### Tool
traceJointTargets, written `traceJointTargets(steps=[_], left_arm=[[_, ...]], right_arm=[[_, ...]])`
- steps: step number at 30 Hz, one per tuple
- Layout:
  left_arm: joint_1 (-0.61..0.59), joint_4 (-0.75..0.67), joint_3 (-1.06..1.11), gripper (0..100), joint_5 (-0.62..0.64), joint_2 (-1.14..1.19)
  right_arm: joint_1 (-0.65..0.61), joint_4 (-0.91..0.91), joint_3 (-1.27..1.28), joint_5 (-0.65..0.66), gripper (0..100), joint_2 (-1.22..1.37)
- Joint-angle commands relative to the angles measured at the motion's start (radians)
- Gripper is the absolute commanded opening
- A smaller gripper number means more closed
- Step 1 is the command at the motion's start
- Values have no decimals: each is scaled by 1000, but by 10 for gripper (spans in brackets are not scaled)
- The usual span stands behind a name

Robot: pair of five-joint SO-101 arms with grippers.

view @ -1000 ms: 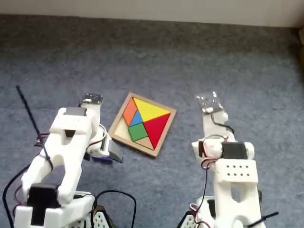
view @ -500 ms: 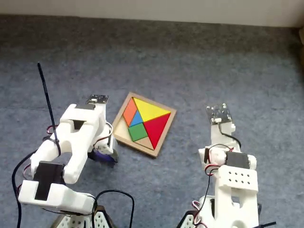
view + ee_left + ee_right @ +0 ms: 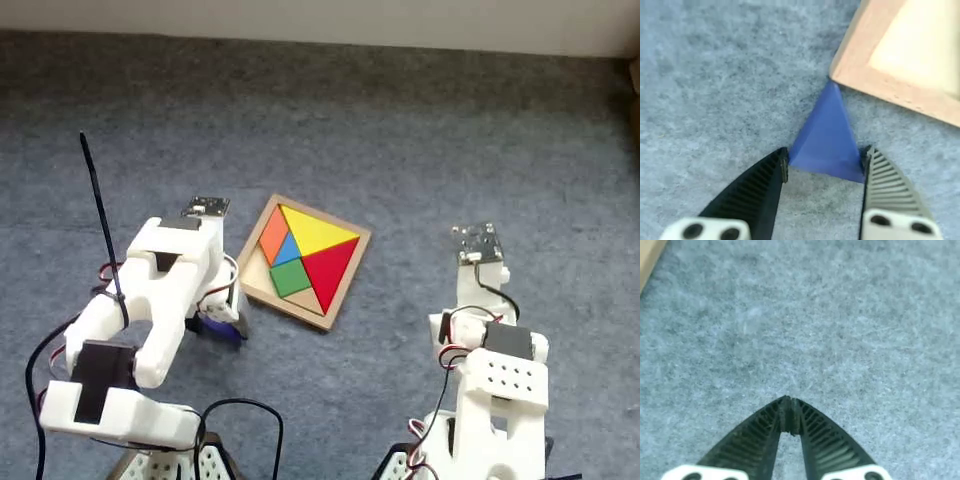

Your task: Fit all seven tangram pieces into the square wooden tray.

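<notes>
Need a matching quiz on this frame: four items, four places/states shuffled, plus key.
Items
1. blue triangle
2. yellow triangle
3. green square
4. right gripper

Places/states
A. in the tray, beside its bare gap
B. shut and empty, over the carpet
C. on the carpet outside the tray, between the fingers of the left gripper
D. in the tray, along a far edge

Pairs: 1-C, 2-D, 3-A, 4-B
</notes>
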Motion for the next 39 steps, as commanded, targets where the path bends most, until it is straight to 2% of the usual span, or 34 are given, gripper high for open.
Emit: traceJointTargets(steps=[1,9,18,22,28,33,39], left_arm=[[-5,-5,-15,231,3,-134],[31,40,-4,231,-38,-291],[16,32,33,236,-38,-160],[16,-21,51,236,-34,-71],[22,-28,42,230,-32,-21],[22,-29,38,144,-37,-21],[24,-23,10,139,-38,-22]], right_arm=[[12,-13,-4,8,9,-19],[12,-13,-4,8,9,-15],[10,-16,19,9,9,-22],[8,-77,65,9,9,-22],[12,-102,91,9,9,-22],[12,-102,91,9,9,-22],[12,-102,91,9,9,-22]])
